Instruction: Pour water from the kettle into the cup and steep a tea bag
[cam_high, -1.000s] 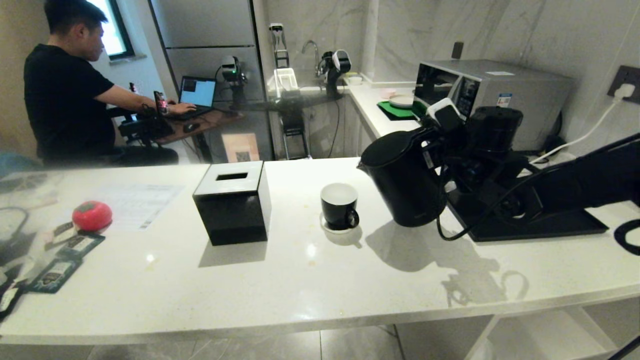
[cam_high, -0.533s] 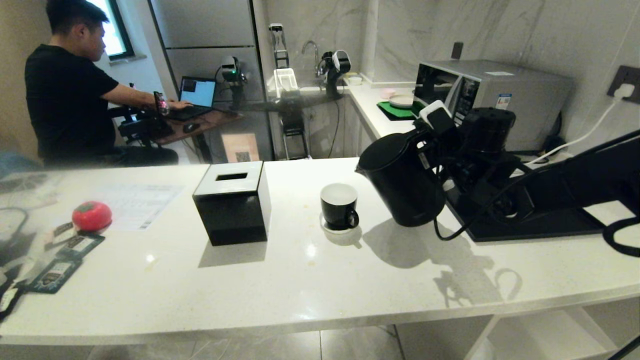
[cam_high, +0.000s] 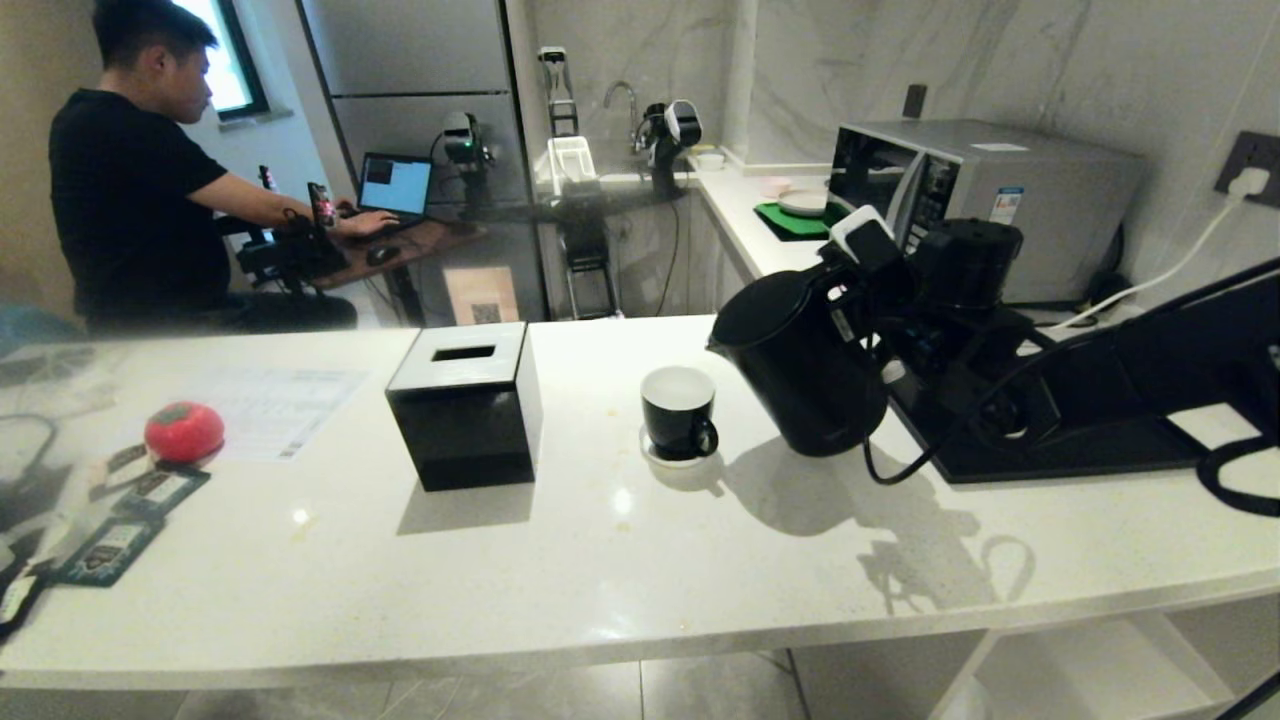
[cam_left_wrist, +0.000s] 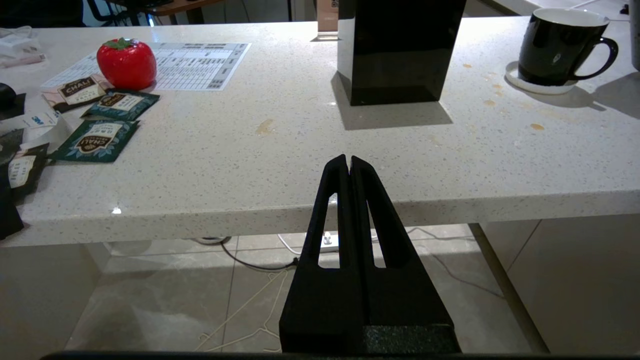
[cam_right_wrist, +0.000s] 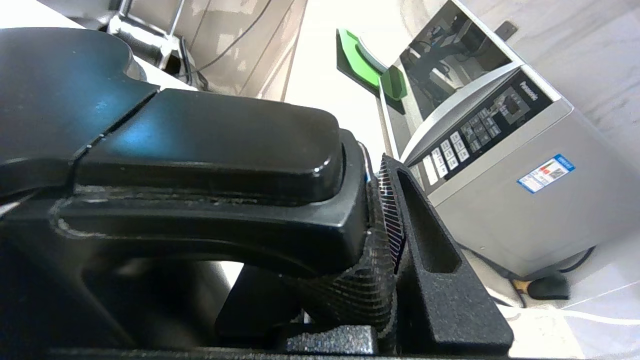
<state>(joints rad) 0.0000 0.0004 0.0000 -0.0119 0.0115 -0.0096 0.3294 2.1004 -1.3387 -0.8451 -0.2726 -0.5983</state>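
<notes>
On the pale speckled stone counter (cam_high: 620, 560), the cup (cam_high: 679, 411), a small glossy black mug with a white inside and a little loop handle, stands upright on its round white saucer (cam_high: 660, 455). Just to its right the kettle (cam_high: 800, 365), tall, matte black and rounded toward the base, leans with its small spout toward the cup, tipped clear of the flat black tray (cam_high: 1080, 450) behind it. The right gripper (cam_high: 885, 300) is clamped on the kettle's big loop handle; in the right wrist view one ribbed black finger (cam_right_wrist: 400, 220) presses against the smooth moulded handle, with the grey boxy microwave (cam_right_wrist: 500, 165) beyond. To the left of the cup sits a shiny black cube-shaped tissue box (cam_high: 465, 405) with a slot in its pale top. Farther left lie a red tomato-shaped object (cam_high: 184, 430), a printed sheet of paper (cam_high: 275, 405) and several flat dark green sachets (cam_left_wrist: 95, 140). The left gripper (cam_left_wrist: 348, 162) hangs below and in front of the counter edge, its two tapered black fingers pressed together with nothing between them. Small tan drip stains dot the counter near the saucer. The sachets are wrapped tea bags. At a desk in the background a person in a black shirt (cam_high: 130, 190) works at a laptop (cam_high: 395, 185).
</notes>
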